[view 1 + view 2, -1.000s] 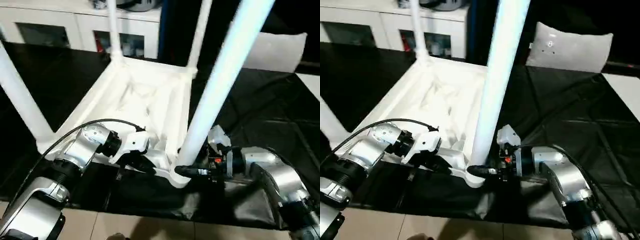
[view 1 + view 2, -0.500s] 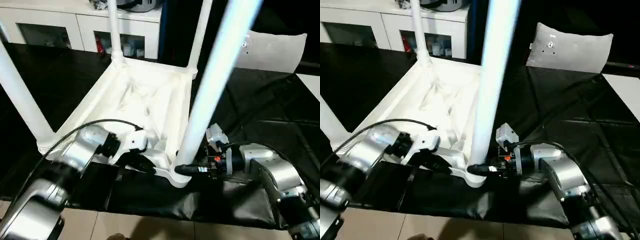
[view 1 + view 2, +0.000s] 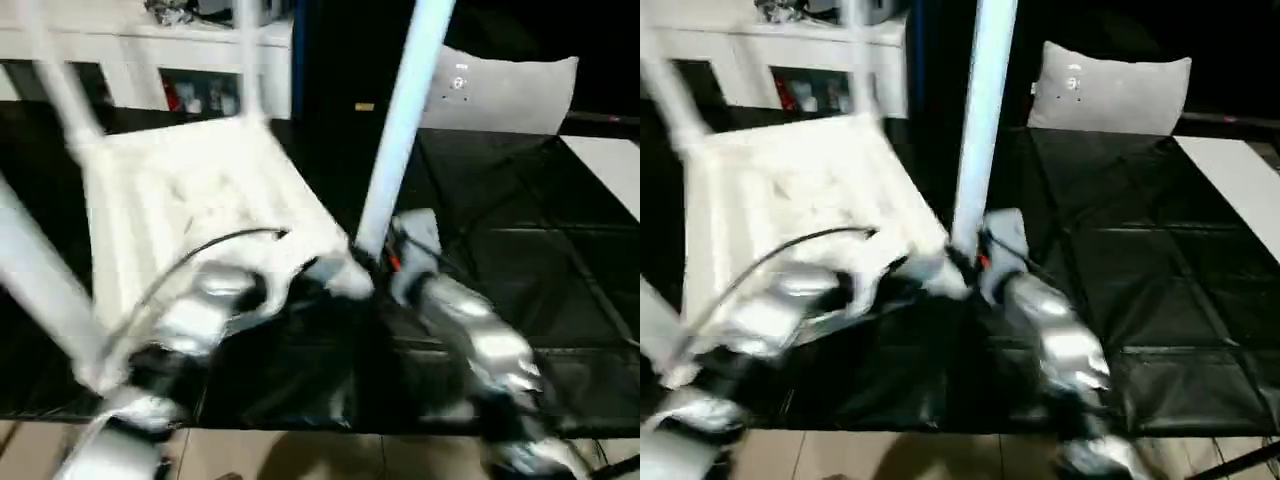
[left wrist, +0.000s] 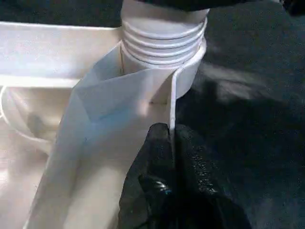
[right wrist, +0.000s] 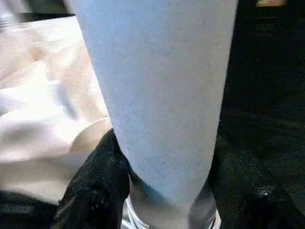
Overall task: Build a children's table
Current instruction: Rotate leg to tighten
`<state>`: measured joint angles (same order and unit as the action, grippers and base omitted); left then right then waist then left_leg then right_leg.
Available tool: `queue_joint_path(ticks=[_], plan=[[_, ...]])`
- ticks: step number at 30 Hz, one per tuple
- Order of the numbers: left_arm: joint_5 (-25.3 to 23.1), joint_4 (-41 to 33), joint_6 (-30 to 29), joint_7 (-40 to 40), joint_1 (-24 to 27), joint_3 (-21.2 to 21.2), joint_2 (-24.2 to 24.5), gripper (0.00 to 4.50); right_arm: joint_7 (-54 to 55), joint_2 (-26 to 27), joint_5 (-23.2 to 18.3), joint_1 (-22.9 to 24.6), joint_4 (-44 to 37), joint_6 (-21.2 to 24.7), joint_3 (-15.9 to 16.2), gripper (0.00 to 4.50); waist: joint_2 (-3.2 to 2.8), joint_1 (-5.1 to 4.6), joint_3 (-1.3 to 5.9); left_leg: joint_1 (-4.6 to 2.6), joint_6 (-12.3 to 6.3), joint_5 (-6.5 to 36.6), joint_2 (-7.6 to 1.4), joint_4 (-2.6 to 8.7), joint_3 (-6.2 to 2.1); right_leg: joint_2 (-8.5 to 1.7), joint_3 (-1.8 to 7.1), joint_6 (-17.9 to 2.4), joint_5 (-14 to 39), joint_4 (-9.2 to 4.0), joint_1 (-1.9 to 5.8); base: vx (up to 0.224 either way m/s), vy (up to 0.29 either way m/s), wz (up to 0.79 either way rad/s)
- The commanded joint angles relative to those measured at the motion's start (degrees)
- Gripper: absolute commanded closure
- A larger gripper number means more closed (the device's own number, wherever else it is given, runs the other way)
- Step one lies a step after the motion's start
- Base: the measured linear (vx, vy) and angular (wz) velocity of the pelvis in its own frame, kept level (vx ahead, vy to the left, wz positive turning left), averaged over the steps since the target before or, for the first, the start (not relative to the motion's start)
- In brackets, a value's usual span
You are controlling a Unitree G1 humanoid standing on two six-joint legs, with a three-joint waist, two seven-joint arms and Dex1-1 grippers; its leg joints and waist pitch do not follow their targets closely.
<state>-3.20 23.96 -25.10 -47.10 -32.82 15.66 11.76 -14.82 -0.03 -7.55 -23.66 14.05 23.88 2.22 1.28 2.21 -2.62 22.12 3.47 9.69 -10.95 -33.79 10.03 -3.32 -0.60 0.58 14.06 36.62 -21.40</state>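
The children's table lies upside down on a black cloth, its white ribbed top (image 3: 180,190) at centre left. Its white legs stand upward, one at the near corner (image 3: 400,130) and others at the back (image 3: 250,60) and near left (image 3: 40,290). In the left wrist view, my left gripper (image 4: 171,138) is shut on the top's thin rim, just beside the corner socket (image 4: 164,52) that holds the leg's ribbed end. My right gripper (image 3: 378,262) is at the foot of the near leg (image 5: 157,95), with a black finger (image 5: 95,186) pressed against each side.
A white cabinet with glass doors (image 3: 150,60) runs along the back. A grey-white pillow (image 3: 500,90) lies at the back right. The black cloth (image 3: 520,260) covers the work area, ending at pale floor (image 3: 300,455) in front and a white surface (image 3: 610,170) on the right.
The whole picture has swung and blurred. The top's near corner, with its leg and both grippers, now sits farther from the front edge and the top has turned. My right gripper's fingers have closed in.
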Motion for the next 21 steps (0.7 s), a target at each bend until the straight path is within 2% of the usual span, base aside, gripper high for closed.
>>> queue_joint_path(ticks=[1,2,3,8,10,12,14,16,17,19,20,21], plan=[[2.03,-1.51,2.24,-0.06,-2.26,1.75,-3.38,4.5,-0.65,2.17,-0.51,0.75,1.48,0.65,3.13,2.44,-0.7,0.52,3.4,-1.42,2.09,9.1,-1.84,4.14,-0.79,-3.64,1.75,-11.67,-1.58,-4.46,1.61,0.0,0.0,0.0],[1.82,-1.09,2.52,0.17,-2.58,1.69,-3.43,4.5,-1.21,2.17,-0.51,0.85,1.26,0.04,3.22,2.1,-0.72,0.62,3.48,-1.34,1.52,7.76,-1.77,4.01,-0.72,-3.6,1.73,-11.68,-5.08,-4.3,1.79,0.0,0.0,0.0],[1.39,-0.88,2.97,-0.01,-2.63,1.94,-3.06,4.5,-1.47,2.16,-0.54,1.18,0.82,-0.59,3.16,1.9,-0.72,0.69,3.48,-1.34,1.22,7.22,-1.74,4.0,-0.73,-3.57,1.7,-11.76,-6.39,-4.21,1.87,0.0,0.0,0.0],[-0.45,0.19,6.22,-1.17,-1.92,1.76,0.0,4.5,-5.99,-0.47,-1.42,4.13,-3.12,-4.98,2.09,1.43,-0.8,1.31,3.46,-1.31,0.11,7.33,-1.86,4.02,-0.73,-3.77,1.66,-11.71,-8.27,-4.22,2.2,0.0,0.0,0.0],[-0.29,0.65,7.89,-2.44,-1.58,1.79,1.16,4.5,-8.19,-2.22,-2.31,5.14,-4.74,-5.26,2.07,1.29,-0.65,1.47,3.41,-1.36,-0.15,7.65,-1.86,4.05,-0.71,-3.76,1.63,-11.72,-7.72,-4.34,2.3,0.0,0.0,0.0],[0.29,0.92,11.48,-6.06,-0.95,2.2,3.24,4.5,-13.6,-6.37,-2.58,6.7,-6.91,-6.1,3.4,1.12,-0.55,1.77,3.36,-1.28,-0.56,7.69,-1.97,4.0,-0.72,-3.82,1.66,-11.36,-7.34,-4.41,2.47,0.0,0.0,0.0],[0.64,1.13,12.41,-8.38,-0.66,2.45,4.66,4.5,-18.61,-9.89,-2.69,7.58,-7.85,-6.85,4.59,1.03,-0.56,1.82,3.37,-1.27,-1.0,7.48,-1.96,3.93,-0.68,-3.79,1.59,-11.6,-7.88,-4.31,2.43,0.0,0.0,0.0],[0.84,1.61,14.44,-10.47,-0.6,2.75,5.63,4.5,-21.69,-11.91,-3.06,7.98,-8.05,-7.75,4.71,0.91,-0.49,1.85,3.24,-1.27,-1.18,8.19,-2.03,3.98,-0.59,-3.9,1.61,-11.87,-6.44,-4.39,2.26,0.0,0.0,0.0],[0.51,2.56,15.72,-13.6,-0.71,3.74,7.48,4.5,-25.93,-14.06,-5.03,7.93,-7.75,-8.35,3.13,0.84,-0.44,1.96,3.17,-1.35,-1.13,9.21,-2.08,4.07,-0.62,-4.04,1.59,-12.24,-3.69,-4.57,2.1,0.0,0.0,0.0],[1.03,3.06,17.72,-17.08,-0.66,4.32,8.93,4.5,-28.9,-16.62,-4.66,7.44,-7.04,-9.38,3.04,0.59,-0.44,2.1,3.13,-1.41,-1.08,10.02,-2.25,4.08,-0.6,-4.04,1.61,-12.48,-2.24,-4.62,1.99,0.0,0.0,0.0],[1.72,3.37,18.46,-19.23,-0.67,4.46,9.55,4.5,-31.45,-18.5,-4.68,7.09,-6.71,-9.52,3.53,0.53,-0.16,2.14,3.11,-1.39,-1.08,9.92,-2.22,4.07,-0.56,-3.99,1.6,-12.43,-1.95,-4.66,1.99,0.0,0.0,0.0],[2.14,3.67,19.37,-21.0,-0.73,4.67,10.09,4.5,-33.94,-19.93,-5.13,6.85,-6.65,-9.6,3.93,0.53,-0.33,2.4,3.13,-1.55,-1.15,9.58,-2.28,4.03,-0.5,-4.01,1.63,-12.57,-2.09,-4.57,1.9,0.0,0.0,0.0]])
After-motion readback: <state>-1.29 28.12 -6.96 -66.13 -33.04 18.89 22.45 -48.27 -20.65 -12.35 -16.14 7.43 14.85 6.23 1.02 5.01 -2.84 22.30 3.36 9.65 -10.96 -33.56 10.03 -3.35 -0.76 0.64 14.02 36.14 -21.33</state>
